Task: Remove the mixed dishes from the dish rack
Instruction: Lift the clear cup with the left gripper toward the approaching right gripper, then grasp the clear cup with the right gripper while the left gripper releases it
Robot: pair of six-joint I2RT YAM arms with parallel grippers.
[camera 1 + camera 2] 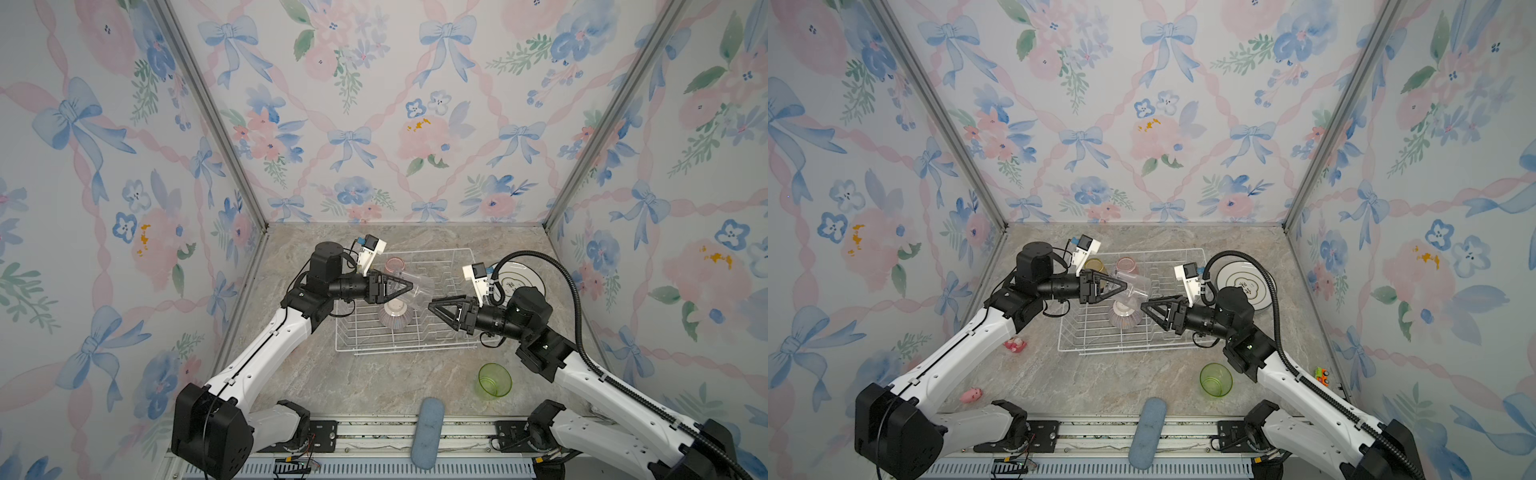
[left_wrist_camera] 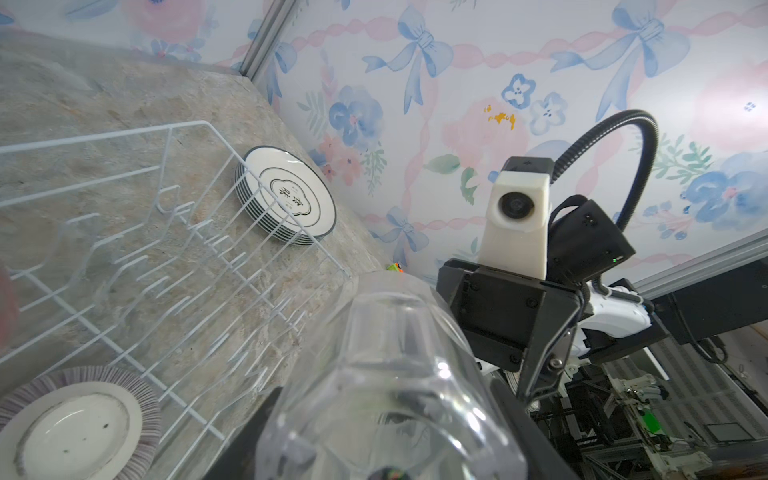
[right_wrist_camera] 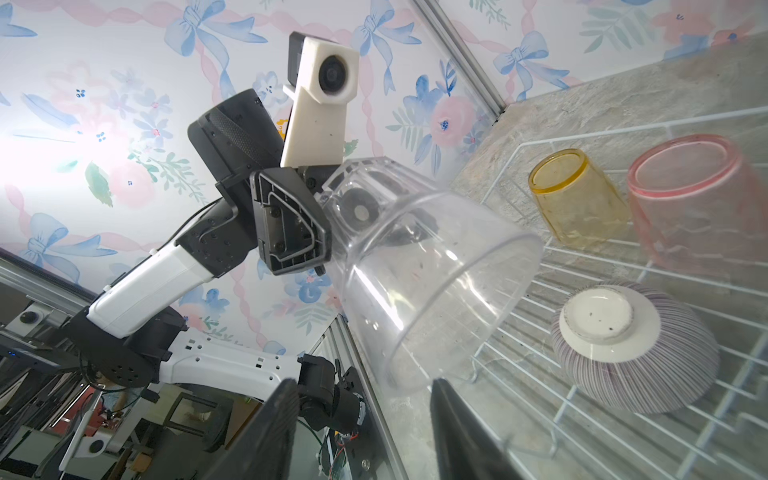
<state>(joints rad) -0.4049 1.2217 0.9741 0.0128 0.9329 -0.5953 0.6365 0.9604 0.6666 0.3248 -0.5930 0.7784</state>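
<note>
Above the dish rack (image 1: 365, 332) my left gripper (image 1: 405, 286) is shut on the base of a clear tumbler (image 1: 417, 286), held on its side with its mouth toward my right gripper (image 1: 432, 304). The right gripper (image 3: 361, 395) is open, and the tumbler's (image 3: 436, 282) rim hangs just at its fingertips, untouched. An upside-down striped bowl (image 1: 395, 313), a pink tumbler (image 1: 1127, 265) and a yellow tumbler (image 1: 1094, 264) stand in the rack. A stack of plates (image 1: 1246, 282) lies on the table right of the rack. A green tumbler (image 1: 494, 380) sits at front right.
A blue oblong pad (image 1: 427, 432) lies over the table's front edge. Two small pink toys (image 1: 1016, 344) (image 1: 971, 394) lie on the left of the table, and a small orange-green toy (image 1: 1320, 376) sits by the right wall. Flowered walls close three sides.
</note>
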